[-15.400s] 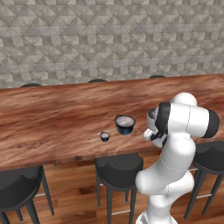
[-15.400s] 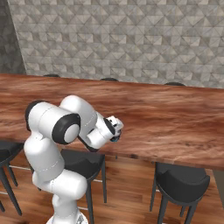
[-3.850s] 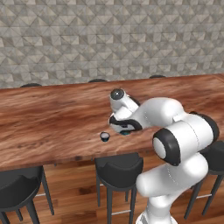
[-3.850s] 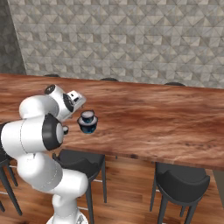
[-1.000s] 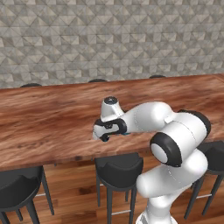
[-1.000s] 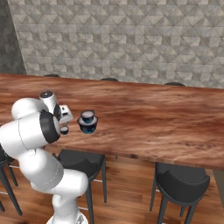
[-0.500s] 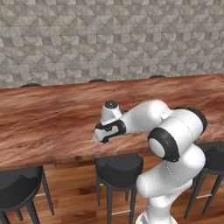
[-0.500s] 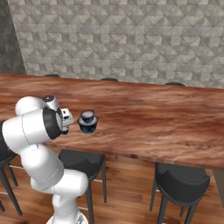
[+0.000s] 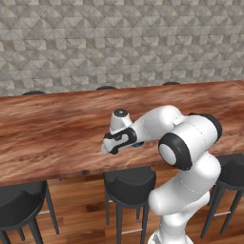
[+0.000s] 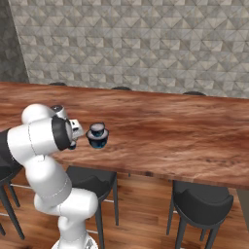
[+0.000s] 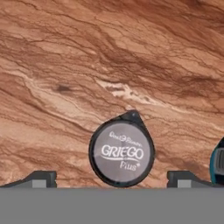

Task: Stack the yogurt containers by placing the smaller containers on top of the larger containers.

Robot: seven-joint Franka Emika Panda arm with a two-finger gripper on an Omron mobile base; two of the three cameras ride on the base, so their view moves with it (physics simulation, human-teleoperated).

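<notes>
Reddish-brown veined wood makes up the long counter [image 11: 109, 52], glossy and streaked. In the hand view we look straight down on a small round yogurt cup [image 11: 121, 154]: dark rim, flat pale grey lid printed "GRIEGO Plus", a little pull tab at its edge. Our claw [image 11: 111, 178] hangs released, its dark fingertips [image 11: 41, 178] wide to either side of the cup. From the right base view, stacked dark-blue tapered cups [image 10: 97, 135] stand just beside the hand.
</notes>
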